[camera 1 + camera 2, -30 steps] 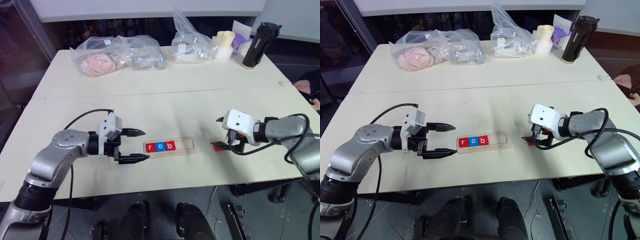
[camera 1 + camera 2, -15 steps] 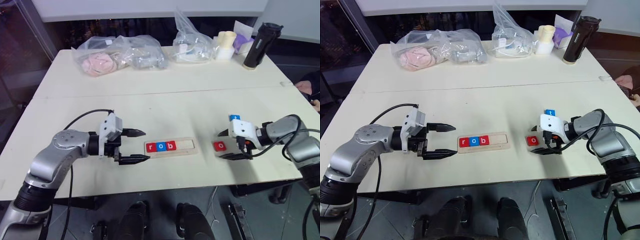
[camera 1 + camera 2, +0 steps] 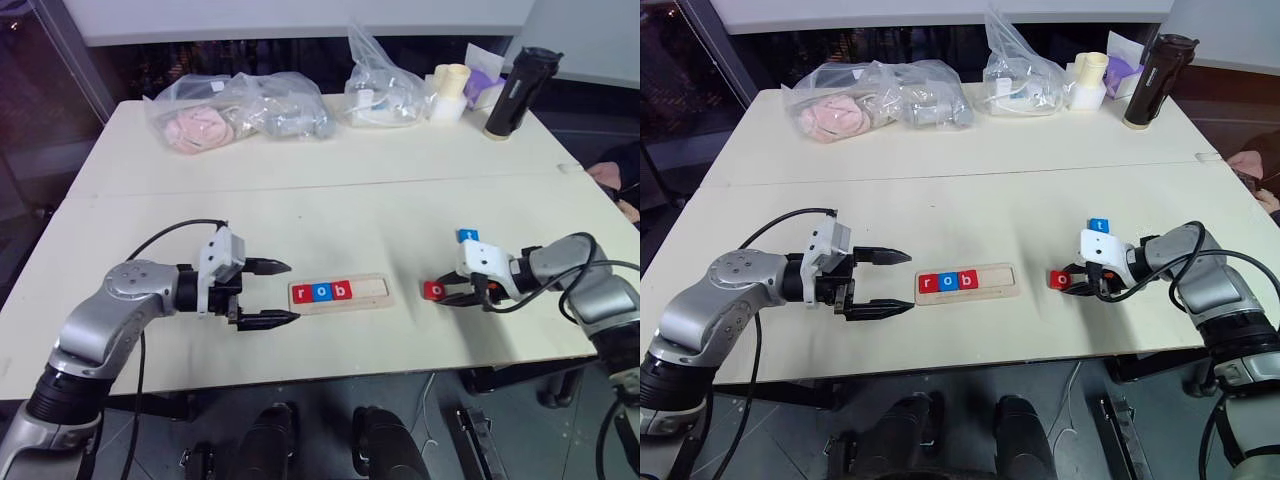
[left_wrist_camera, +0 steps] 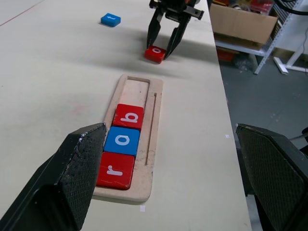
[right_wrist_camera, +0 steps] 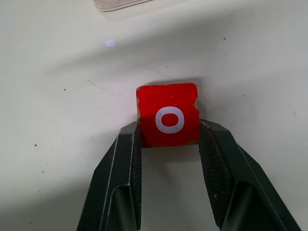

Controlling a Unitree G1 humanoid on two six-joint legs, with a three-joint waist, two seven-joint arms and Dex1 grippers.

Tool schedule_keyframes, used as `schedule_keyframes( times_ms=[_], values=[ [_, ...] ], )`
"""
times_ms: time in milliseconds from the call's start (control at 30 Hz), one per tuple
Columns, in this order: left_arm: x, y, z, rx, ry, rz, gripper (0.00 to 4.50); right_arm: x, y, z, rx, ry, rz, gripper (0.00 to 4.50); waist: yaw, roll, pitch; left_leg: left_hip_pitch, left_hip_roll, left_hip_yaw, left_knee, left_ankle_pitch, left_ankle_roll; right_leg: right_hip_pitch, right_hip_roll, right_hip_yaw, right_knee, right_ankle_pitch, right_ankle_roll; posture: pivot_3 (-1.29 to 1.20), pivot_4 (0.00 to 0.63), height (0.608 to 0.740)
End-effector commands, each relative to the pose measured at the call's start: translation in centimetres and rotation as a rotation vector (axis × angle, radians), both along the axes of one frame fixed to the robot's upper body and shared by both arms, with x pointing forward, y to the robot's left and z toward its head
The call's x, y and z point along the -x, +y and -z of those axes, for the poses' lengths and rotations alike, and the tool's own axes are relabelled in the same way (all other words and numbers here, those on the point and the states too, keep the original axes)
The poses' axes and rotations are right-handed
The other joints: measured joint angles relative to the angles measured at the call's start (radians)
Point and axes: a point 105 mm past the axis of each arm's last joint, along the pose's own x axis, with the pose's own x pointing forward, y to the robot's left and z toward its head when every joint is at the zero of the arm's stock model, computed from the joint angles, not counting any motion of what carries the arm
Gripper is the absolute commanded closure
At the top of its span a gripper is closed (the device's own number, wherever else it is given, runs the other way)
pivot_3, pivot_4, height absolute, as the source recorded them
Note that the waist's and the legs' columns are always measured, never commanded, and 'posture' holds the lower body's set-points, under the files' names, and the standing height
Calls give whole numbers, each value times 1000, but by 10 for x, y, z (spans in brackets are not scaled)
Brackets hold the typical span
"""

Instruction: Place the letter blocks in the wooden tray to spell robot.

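Narrow pale wooden tray [image 3: 340,293] at table centre held red r, blue o, red b tiles [image 4: 123,140]; two slots empty. Right gripper [image 5: 168,144] clamped red o tile [image 5: 167,114] at tray's 3 o'clock. Blue t tile [image 3: 468,236] lay loose beyond. Left gripper [image 3: 268,292] wide open, empty, at 9 o'clock.

Two head cameras side by side, high up, looking forward and down over the pale cream surface [image 3: 330,200], left wrist camera low and close, looking along the narrow pale wooden tray [image 4: 151,139], right wrist camera very near the small red square "o" tile [image 5: 168,115], seen by all four
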Motion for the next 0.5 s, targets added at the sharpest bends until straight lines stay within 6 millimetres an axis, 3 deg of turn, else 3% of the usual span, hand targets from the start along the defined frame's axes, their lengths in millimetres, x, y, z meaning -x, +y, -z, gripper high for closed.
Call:
schedule_keyframes(
  times_ms=[33,133,233,500],
  values=[
    [3,0,-9,-2,-40,7,0,-5,31,-35,-56,-103,-98,3395,-3,0,0,0,0,0,0,0,0,-1,0,0,1,0,0,0,150,725],
    [2,0,-9,-2,-42,5,0,1,63,-43,-75,-116,-205,3395,-3,0,0,0,0,0,0,0,0,-3,0,2,4,0,0,0,150,725],
    [2,0,-9,1,-42,4,0,0,81,-41,-87,-103,-244,3395,2,0,0,0,0,0,1,0,0,-3,1,2,5,0,0,0,150,725],
    [6,2,-10,5,-43,-22,0,-9,97,-28,-77,-73,-273,3395,20,0,0,0,-1,1,2,0,0,-2,0,2,5,0,0,0,150,725]
  ],
)
